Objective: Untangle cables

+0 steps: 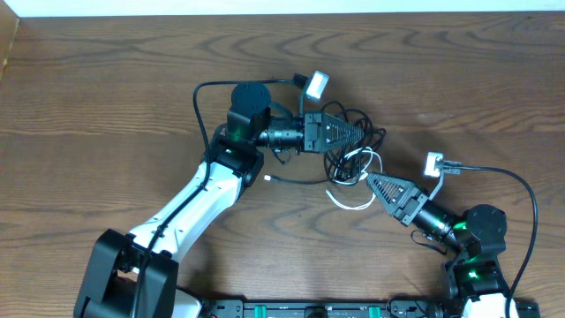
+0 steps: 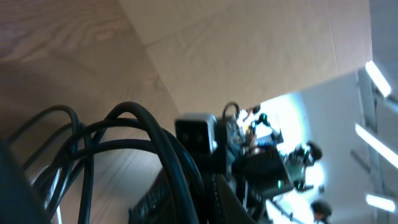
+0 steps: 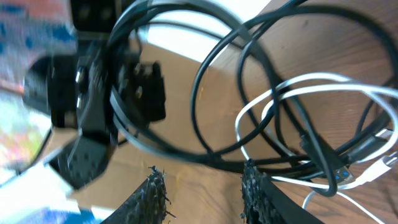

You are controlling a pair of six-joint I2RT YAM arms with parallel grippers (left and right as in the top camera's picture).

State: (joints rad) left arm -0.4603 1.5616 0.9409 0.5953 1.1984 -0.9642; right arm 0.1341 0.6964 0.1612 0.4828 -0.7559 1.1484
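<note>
several thin cords hang knotted together in the air above the middle of the wooden counter, between the two arms. the black cables form overlapping loops. the white cable threads through them and curls out on the side toward the right arm. one black strand trails away from the tangle toward the left arm and ends in a small pale plug.

the left arm reaches in from the lower left, its tip at the far side of the tangle. the left jaws are closed, and black cables bunch right at them. in the left wrist view those loops arch up close to the lens, so they appear gripped, though the pinch point itself is blurred.

the right arm comes in from the lower right, its tip at the near edge of the tangle beside the white loops. the right jaws stand partly apart. in the right wrist view its two dark fingertips have bare wood between them, and black and white strands cross just above the right-hand tip. i cannot tell whether they touch it.
</note>
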